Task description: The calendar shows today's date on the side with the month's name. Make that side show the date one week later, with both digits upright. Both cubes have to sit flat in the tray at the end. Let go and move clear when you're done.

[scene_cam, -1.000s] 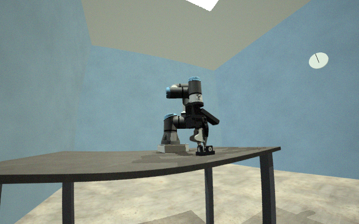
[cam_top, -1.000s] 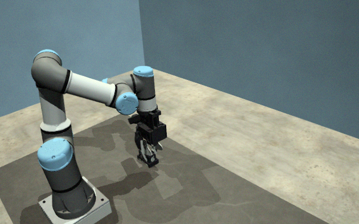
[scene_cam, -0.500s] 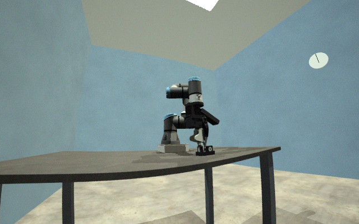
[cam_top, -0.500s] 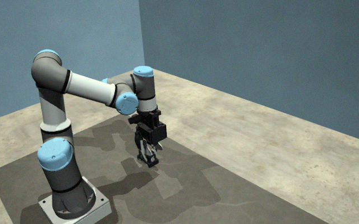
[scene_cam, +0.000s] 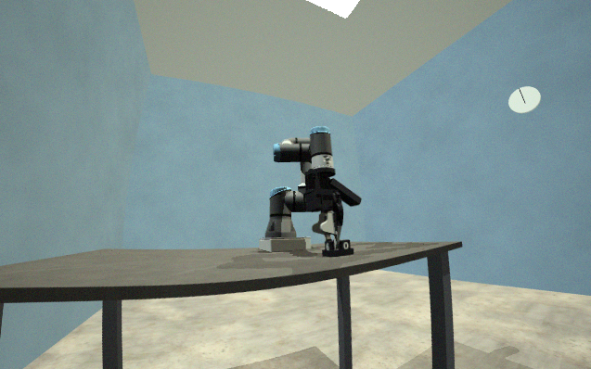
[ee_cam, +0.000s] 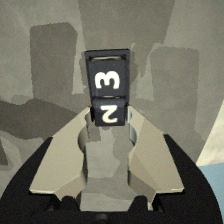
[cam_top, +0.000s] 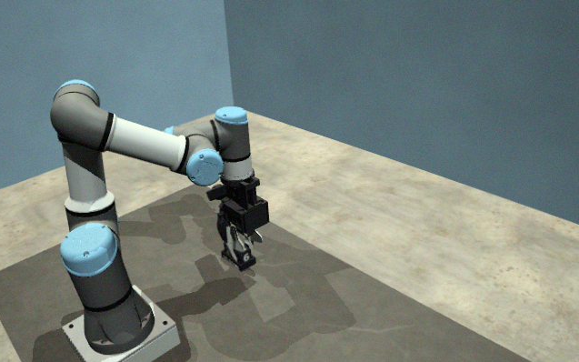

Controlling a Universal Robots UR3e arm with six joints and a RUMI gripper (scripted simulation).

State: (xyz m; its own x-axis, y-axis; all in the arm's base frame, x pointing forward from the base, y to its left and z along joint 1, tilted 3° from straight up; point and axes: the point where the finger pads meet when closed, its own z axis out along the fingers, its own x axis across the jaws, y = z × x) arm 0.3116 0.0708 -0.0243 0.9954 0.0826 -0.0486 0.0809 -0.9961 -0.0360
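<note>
The black tray (cam_top: pixel 242 266) (scene_cam: pixel 337 253) (ee_cam: pixel 107 51) stands on the table with two black cubes in it. In the wrist view the far cube (ee_cam: pixel 107 80) shows a sideways 3 on top and the near cube (ee_cam: pixel 109 114) a sideways 2. A 6 shows in the top view. In the exterior view a 0 shows at the right and another digit is partly hidden at the left. The month's name is not readable. My gripper (cam_top: pixel 239 253) (scene_cam: pixel 333 242) (ee_cam: pixel 109 106) is slightly open, its fingertips close on both sides of the near cube.
The arm's base (cam_top: pixel 166 335) (scene_cam: pixel 285 245) stands on the same table (cam_top: pixel 377 332) (scene_cam: pixel 107 274), behind the tray in the exterior view. The table's edge runs close to the tray there. A round clock (scene_cam: pixel 524 99) hangs on the wall.
</note>
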